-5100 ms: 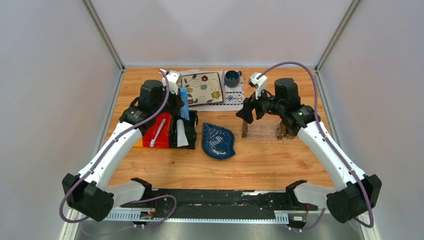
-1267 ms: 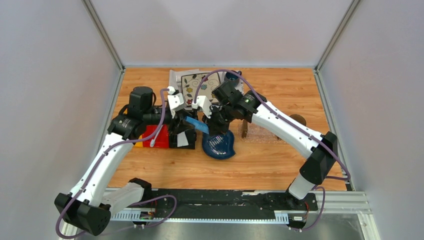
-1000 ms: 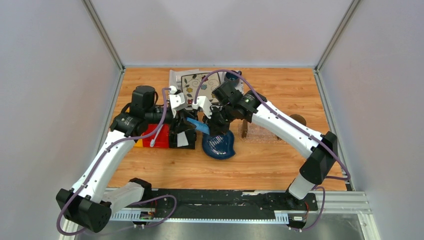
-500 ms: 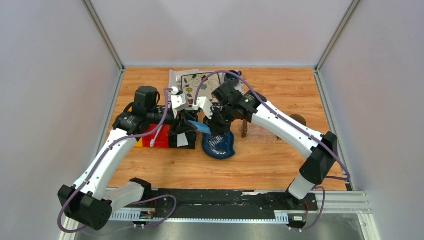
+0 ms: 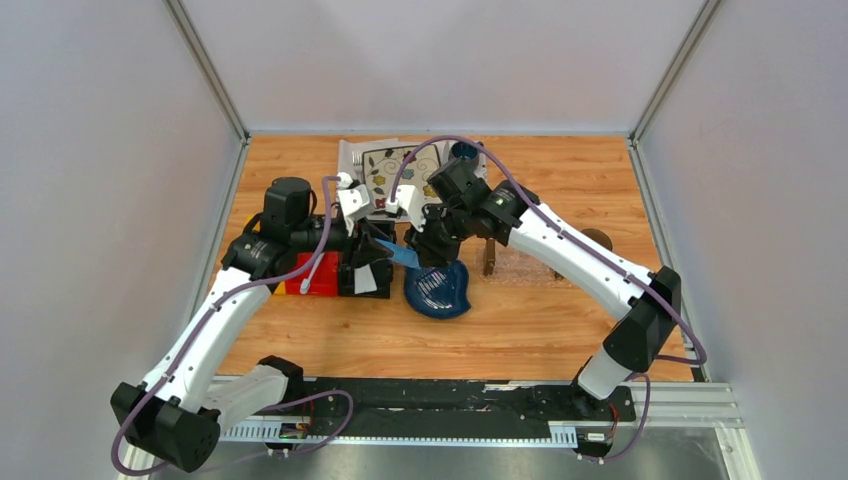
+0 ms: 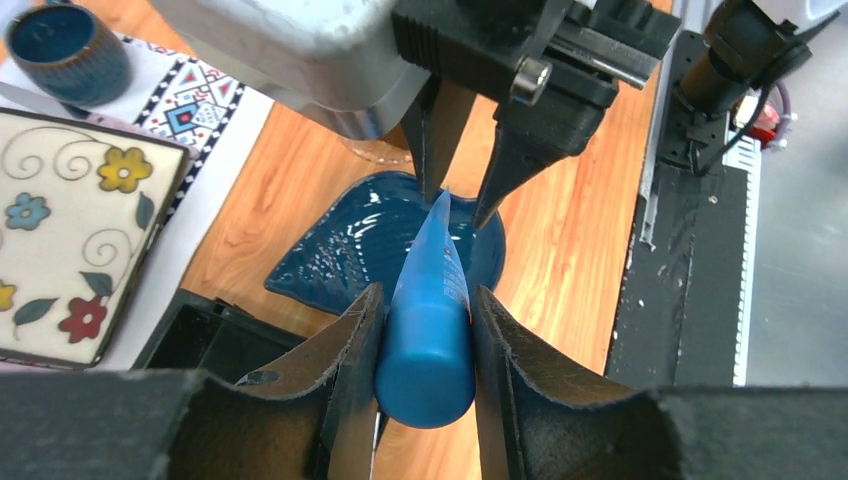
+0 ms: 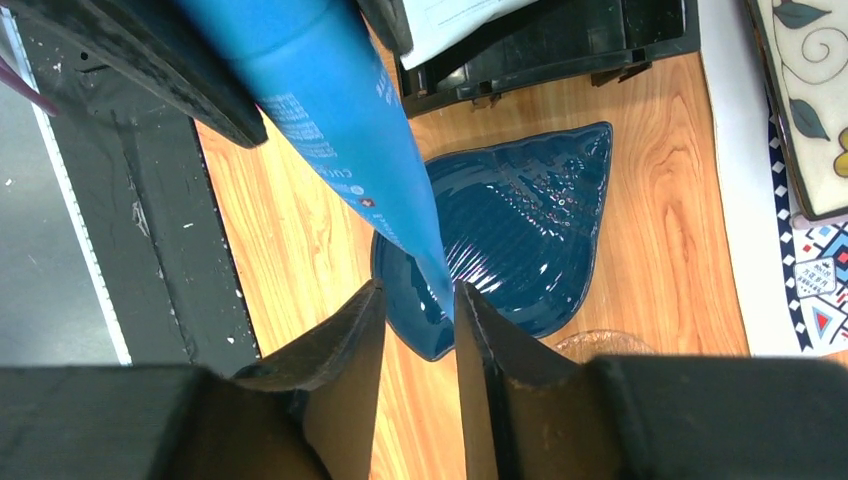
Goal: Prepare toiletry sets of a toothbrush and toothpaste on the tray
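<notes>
My left gripper [image 5: 372, 243] is shut on the fat end of the light blue toothpaste tube [image 5: 400, 253] and holds it in the air over the dark blue leaf dish [image 5: 437, 288]. In the left wrist view the tube [image 6: 430, 300] sits between my pads. My right gripper [image 5: 425, 245] is open, and the tube's thin tip [image 7: 435, 270] lies between its jaws, next to one finger. The toothbrush [image 5: 313, 268] lies in the red bin. The white-grey tube [image 5: 364, 280] lies in the black bin. The clear tray [image 5: 520, 262] stands to the right, with nothing in it.
The black bin [image 7: 560, 40] and red bin [image 5: 325, 280] stand side by side left of the dish. A floral plate [image 5: 385, 170], a patterned mat and a blue cup [image 6: 80, 60] are at the back. A round brown object [image 5: 597, 238] lies right of the tray.
The left gripper lifted the blue tube out of the bins and carried it right. The right arm swung from the tray over to it. In the last second both shifted only slightly.
</notes>
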`<state>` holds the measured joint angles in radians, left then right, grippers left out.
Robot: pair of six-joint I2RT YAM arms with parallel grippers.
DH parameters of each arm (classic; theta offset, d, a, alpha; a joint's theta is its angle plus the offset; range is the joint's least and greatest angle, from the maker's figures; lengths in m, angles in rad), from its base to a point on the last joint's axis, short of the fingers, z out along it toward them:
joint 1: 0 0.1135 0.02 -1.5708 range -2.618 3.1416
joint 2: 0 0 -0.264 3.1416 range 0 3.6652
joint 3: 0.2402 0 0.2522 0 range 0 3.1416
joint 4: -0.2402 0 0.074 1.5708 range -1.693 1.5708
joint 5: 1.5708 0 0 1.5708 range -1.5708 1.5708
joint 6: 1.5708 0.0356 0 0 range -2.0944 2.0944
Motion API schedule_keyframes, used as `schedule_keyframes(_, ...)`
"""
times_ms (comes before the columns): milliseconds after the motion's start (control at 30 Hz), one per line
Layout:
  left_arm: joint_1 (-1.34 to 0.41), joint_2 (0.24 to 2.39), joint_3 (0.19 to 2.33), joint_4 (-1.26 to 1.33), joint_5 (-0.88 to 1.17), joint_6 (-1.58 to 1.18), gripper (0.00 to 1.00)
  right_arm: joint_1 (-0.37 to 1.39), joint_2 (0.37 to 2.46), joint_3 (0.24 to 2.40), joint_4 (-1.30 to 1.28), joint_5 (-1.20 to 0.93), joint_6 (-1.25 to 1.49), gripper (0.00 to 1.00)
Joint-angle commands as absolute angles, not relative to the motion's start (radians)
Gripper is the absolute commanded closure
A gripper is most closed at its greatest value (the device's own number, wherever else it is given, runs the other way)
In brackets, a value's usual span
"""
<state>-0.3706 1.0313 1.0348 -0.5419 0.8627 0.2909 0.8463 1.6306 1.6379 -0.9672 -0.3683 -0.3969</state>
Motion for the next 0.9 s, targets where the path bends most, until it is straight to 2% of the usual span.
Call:
schedule_keyframes(0, -0.35, 0.988, 1.026, -0.404, 0.809, 0.201, 1.0, 0.816, 1.569, 1.669, -0.913, -0.347, -0.356, 0.62)
schedule_keyframes(200, -0.275, 0.963, 1.017, -0.227, 0.779, 0.023, 1.0, 0.723, 1.523, 1.669, -0.816, -0.367, -0.243, 0.5)
schedule_keyframes(267, -0.249, 0.954, 1.025, -0.187, 0.779, -0.053, 1.0, 0.674, 1.497, 1.669, -0.766, -0.388, -0.206, 0.49)
schedule_keyframes(467, -0.204, 0.954, 1.049, -0.028, 0.801, -0.274, 1.0, 0.543, 1.431, 1.638, -0.605, -0.573, -0.048, 0.41)
schedule_keyframes(867, -0.192, 0.963, 1.032, 0.362, 0.902, -0.69, 1.0, 0.494, 1.417, 1.563, -0.41, -0.854, 0.104, 0.3)
